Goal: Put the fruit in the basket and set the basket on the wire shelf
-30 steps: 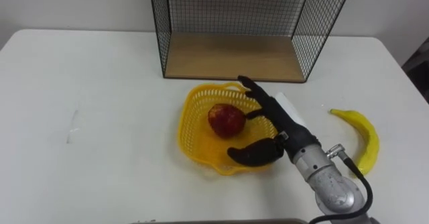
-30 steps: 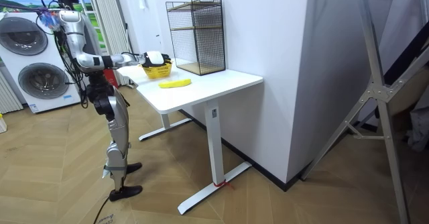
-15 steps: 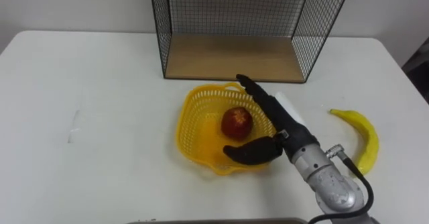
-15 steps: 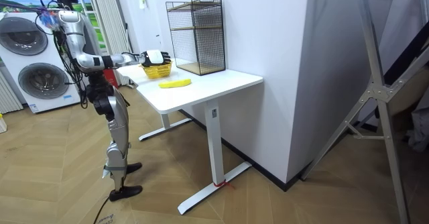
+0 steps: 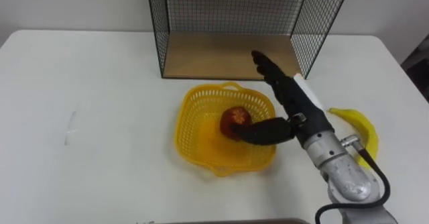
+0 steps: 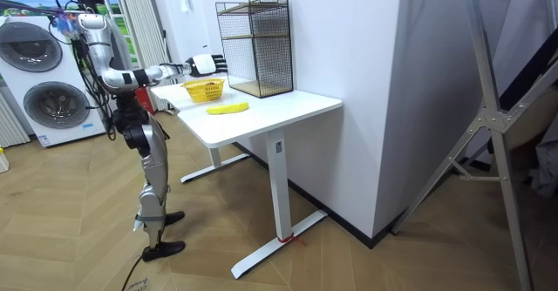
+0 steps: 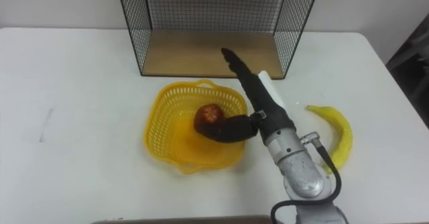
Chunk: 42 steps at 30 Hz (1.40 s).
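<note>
Fruit lies in two places: the apple (image 5: 234, 118) sits inside the yellow basket (image 5: 190, 133), a little right of its middle, and the banana (image 7: 337, 133) lies on the white table (image 5: 87, 83), right of the basket and apart from it.

The room view shows the robot standing upright at the table's end on the room view's left, with two washing machines (image 6: 35, 82) behind it. Its right arm is stretched out and the hand is held above the basket. There the wire shelf (image 5: 221, 56) has two tiers, while the eye views cut it off above the wooden bottom board.

The right hand (image 5: 295, 103) hangs over the basket's right rim. Its fingers are straight and together, pointing toward the shelf's board, and the thumb is spread wide to the left. The thumb's tip covers part of the apple, and whether it touches cannot be told.

In the left eye view the banana's near end is hidden behind the wrist. Its long axis runs from the shelf side toward the robot, bowed to the right, with the thin stem end farther away.
</note>
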### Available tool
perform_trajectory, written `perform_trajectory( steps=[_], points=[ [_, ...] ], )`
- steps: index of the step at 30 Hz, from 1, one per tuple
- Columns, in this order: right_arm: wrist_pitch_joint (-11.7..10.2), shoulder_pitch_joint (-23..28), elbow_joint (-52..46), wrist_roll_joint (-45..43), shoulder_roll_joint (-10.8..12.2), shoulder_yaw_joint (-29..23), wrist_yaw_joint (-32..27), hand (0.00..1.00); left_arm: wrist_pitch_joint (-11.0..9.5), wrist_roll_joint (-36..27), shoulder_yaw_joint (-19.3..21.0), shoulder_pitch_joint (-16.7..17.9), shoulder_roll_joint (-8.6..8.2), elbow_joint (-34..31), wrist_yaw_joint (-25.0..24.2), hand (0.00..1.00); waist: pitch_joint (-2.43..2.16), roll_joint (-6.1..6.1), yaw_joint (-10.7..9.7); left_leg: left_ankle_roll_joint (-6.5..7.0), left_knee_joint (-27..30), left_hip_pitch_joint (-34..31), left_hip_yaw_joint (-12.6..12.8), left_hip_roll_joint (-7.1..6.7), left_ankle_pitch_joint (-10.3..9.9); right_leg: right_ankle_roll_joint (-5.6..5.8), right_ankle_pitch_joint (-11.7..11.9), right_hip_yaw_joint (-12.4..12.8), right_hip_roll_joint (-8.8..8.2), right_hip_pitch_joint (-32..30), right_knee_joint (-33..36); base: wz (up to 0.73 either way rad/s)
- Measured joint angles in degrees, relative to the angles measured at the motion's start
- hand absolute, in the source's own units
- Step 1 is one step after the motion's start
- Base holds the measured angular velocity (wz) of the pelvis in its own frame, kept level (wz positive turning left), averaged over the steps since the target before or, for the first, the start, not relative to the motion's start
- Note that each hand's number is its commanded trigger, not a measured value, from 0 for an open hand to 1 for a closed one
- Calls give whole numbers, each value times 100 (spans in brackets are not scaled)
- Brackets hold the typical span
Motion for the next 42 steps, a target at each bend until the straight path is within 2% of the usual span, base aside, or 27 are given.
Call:
perform_trajectory(
  steps=[7,12,16,20,22,24,29,33,42],
  points=[
    [-168,-48,-208,136,6,-216,-456,0,-25,-13,28,4,-1,210,54,0,0,4,-100,0,-11,29,11,4,0,0,0,18,2,-3,2,0],
    [-225,-57,-224,-403,-26,-639,-1056,0,-28,11,289,26,-1,204,68,0,-17,-19,-146,0,-14,31,31,9,0,0,0,21,2,-18,5,-1],
    [-226,-72,-74,-521,-144,-942,-1581,0,8,10,400,74,-3,201,89,0,-49,-66,-129,0,-10,19,31,6,0,0,0,40,3,-31,6,0],
    [-191,-87,634,-521,-345,-1224,-2122,0,94,-7,459,171,18,182,99,0,-79,-142,-191,0,-14,65,16,5,0,0,0,12,0,44,5,3],
    [-183,-87,980,-490,-397,-1348,-2287,0,159,-33,523,200,21,185,95,0,-76,-156,-205,0,-14,73,19,5,0,0,0,11,-1,41,4,0],
    [-9,-86,1268,-465,-441,-1442,-2444,0,213,-31,561,280,19,150,93,0,-75,-161,-237,0,-19,102,27,8,0,1,0,15,-1,45,6,-3],
    [69,-95,1640,-483,-458,-1602,-2603,0,386,-31,689,354,17,-30,82,0,-58,-192,-267,-6,-16,152,29,16,3,1,-1,-2,4,75,8,0],
    [253,-96,1964,-485,-465,-1598,-2635,0,420,-29,689,364,17,-178,81,0,-41,-228,-249,-5,-22,138,50,16,3,1,0,10,-2,48,12,-2],
    [300,-122,2495,-496,-465,-1598,-2536,0,502,-1,849,430,25,-354,82,0,-40,-207,-275,-5,-16,144,75,15,3,0,0,8,-1,75,9,-1]
  ],
)
